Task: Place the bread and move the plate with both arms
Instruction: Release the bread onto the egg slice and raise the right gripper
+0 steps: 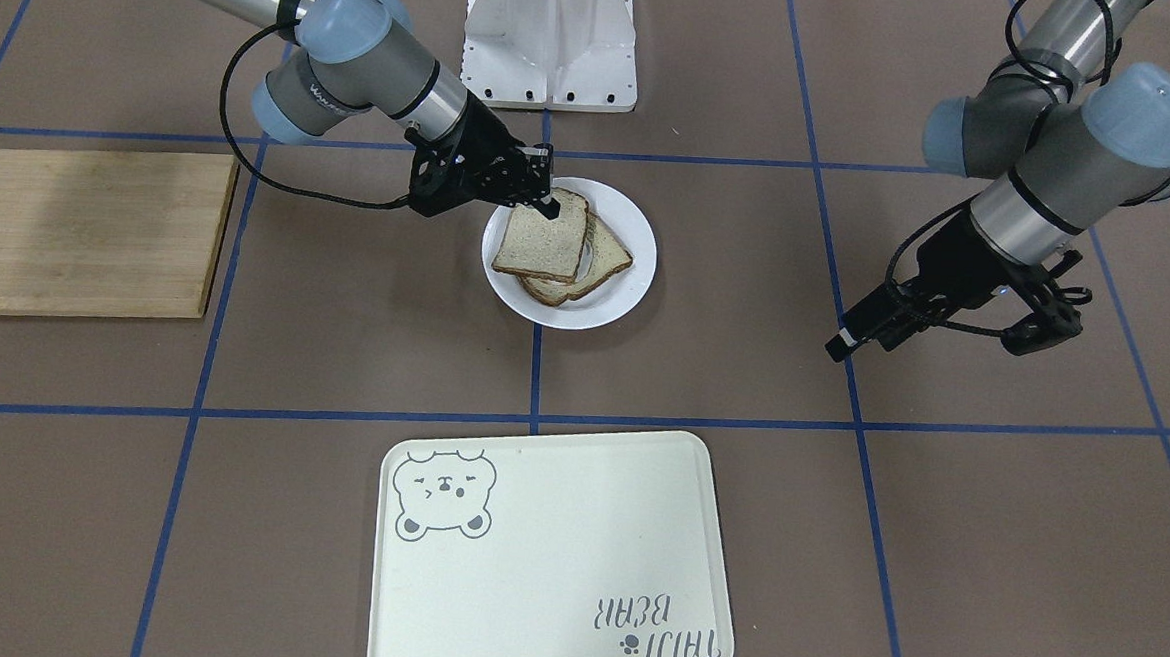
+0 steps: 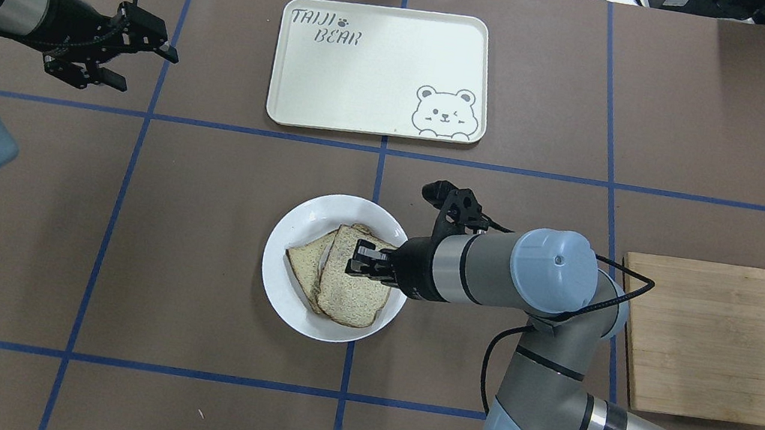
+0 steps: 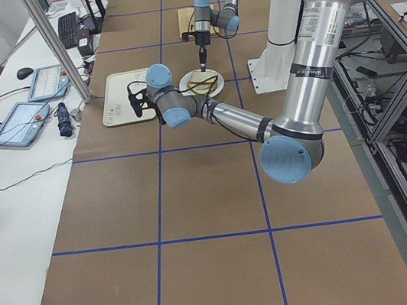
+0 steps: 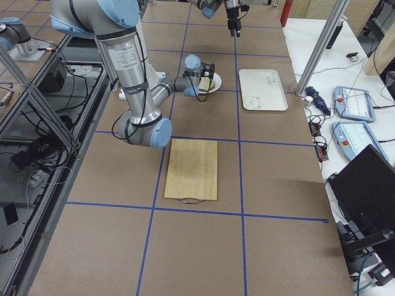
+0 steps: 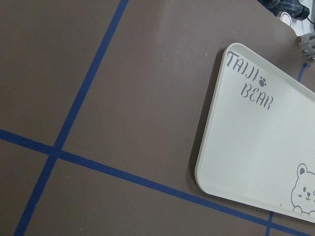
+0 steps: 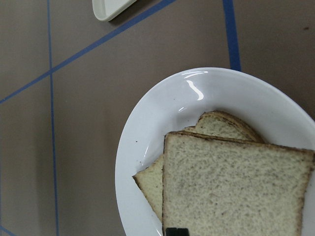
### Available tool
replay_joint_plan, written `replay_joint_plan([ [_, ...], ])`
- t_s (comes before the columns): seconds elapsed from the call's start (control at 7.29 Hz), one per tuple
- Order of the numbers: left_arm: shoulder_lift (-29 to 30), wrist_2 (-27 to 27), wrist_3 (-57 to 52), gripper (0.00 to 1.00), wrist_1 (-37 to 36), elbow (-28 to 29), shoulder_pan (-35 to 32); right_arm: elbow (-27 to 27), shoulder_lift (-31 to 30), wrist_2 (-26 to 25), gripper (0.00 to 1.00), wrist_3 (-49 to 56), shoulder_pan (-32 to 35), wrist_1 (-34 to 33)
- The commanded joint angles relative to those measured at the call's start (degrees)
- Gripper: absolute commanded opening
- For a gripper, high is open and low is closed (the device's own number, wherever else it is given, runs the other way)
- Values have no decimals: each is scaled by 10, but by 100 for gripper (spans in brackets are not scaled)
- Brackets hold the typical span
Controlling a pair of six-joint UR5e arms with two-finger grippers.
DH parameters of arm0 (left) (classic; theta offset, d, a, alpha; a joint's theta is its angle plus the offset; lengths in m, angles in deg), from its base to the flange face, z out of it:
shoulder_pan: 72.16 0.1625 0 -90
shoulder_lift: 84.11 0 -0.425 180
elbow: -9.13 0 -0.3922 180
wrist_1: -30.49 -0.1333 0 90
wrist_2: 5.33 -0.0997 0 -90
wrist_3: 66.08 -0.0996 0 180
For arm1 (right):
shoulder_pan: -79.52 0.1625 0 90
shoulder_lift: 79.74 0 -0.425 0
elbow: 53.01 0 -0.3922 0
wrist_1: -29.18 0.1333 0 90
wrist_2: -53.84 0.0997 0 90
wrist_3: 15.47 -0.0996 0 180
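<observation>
Bread [image 2: 354,296] lies on another slice [image 2: 303,264] in the plate [image 2: 296,221]; the right gripper [image 2: 359,259], grip unclear, should lift straight up, clear of the crust, before the open-fingered left gripper [image 2: 136,64] approaches.

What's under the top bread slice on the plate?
A second slice, offset and partly showing, resting on the plate. Where the top slice covers it, nothing can be seen.

Bread [image 1: 540,238] lies flat on round white plate [image 1: 586,315].
Askew atop second slice [image 1: 611,258]; dark crusts, pale speckled crumb.
</observation>
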State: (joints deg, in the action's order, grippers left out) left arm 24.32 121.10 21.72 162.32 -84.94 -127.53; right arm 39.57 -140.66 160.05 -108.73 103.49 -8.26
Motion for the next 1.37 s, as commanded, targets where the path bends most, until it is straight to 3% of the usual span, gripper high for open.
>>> replay_joint_plan([
  [0.0,3,-40,8,99,2,3,24,28,10,3,100,-3,16,-42],
  [0.14,12,-97,30,99,2,0,75,71,11,24,100,-3,34,-114],
  [0.27,17,-111,33,99,4,-4,111,93,10,101,100,4,75,-164],
  [0.41,19,-112,34,99,7,-15,142,90,5,209,100,16,137,-184],
  [0.55,19,-114,55,99,53,-18,162,92,-1,270,100,60,185,-226],
  [0.69,17,-115,91,99,142,-6,172,95,-1,272,100,74,210,-276],
  [0.82,18,-115,128,99,188,5,180,95,-1,267,100,77,229,-319],
  [1.1,12,-199,125,98,254,31,242,99,-8,266,100,155,247,-366],
  [1.24,11,-204,125,98,283,55,251,99,-15,266,100,170,248,-367],
])
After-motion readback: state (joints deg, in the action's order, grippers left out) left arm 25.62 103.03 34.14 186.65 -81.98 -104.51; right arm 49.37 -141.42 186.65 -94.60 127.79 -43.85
